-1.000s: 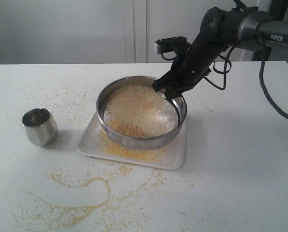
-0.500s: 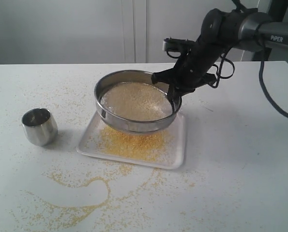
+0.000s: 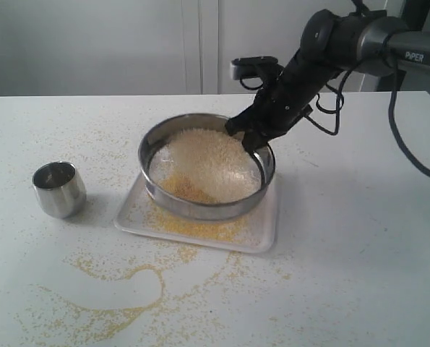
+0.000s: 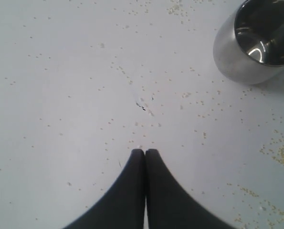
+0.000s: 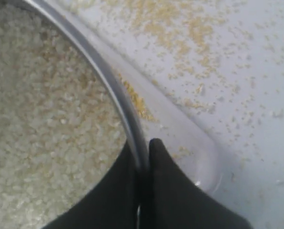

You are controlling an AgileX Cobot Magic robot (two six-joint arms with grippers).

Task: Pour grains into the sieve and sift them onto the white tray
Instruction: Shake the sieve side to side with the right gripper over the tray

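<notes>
The steel sieve (image 3: 200,206) is held in the air over the white tray (image 3: 265,235), holding whitish coarse grains (image 3: 211,163) with a yellow patch near its front. Fine yellow meal (image 3: 193,228) lies on the tray under it. My right gripper (image 3: 249,137) is shut on the sieve's far right rim. In the right wrist view, one finger sits inside and one outside the rim (image 5: 110,86), with my right gripper (image 5: 142,145) above the tray's corner (image 5: 199,152). My left gripper (image 4: 145,151) is shut on nothing, over bare table near the steel cup (image 4: 256,45). It is out of the exterior view.
The small steel cup (image 3: 58,189) stands upright left of the tray. Spilled yellow meal (image 3: 121,289) is strewn in swirls across the table's front and thinly at the back left. White cabinet doors (image 3: 200,43) stand behind the table.
The sieve was lifted and tilted half a second ago; now it is held above the tray, tilted front side down, with the grains shaken toward the far side. The right arm stayed at about the same height.
</notes>
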